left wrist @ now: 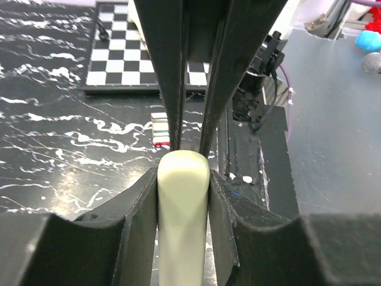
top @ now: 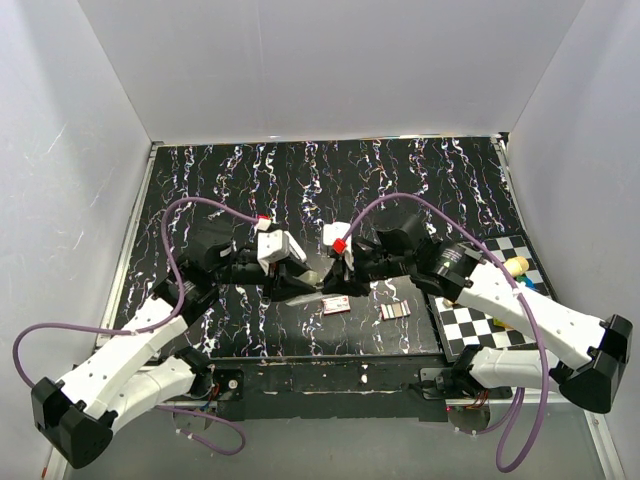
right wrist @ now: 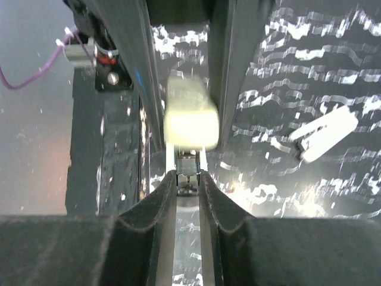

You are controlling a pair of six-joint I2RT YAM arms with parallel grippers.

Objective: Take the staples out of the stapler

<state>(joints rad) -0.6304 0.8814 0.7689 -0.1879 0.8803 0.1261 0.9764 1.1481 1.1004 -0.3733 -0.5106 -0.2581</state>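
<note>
1. Both arms meet in the middle of the top view, over the black marbled mat (top: 400,190), with the stapler (left wrist: 183,196) caught between them just below center frame.
2. The left gripper (top: 297,278) is clamped on the stapler's cream plastic body. In its wrist cam the pale rounded end sits wedged tight between the black fingers, dead center of the frame.
3. The right gripper (top: 335,280) comes in from the other side. Its wrist view shows the fingers pinched onto the narrow metal staple rail at lower center, and the cream top is a blurry block just above that.
4. So the stapler looks hinged open, with one arm on the plastic part and the other on the metal channel.
5. Two small flat items are lying loose on the mat: one (top: 336,305) right below the grippers, and another (top: 396,311) a bit to the right.
6. A chessboard (top: 480,320) sits at the right edge of the mat, beside the second item and partly under the right arm.
</note>
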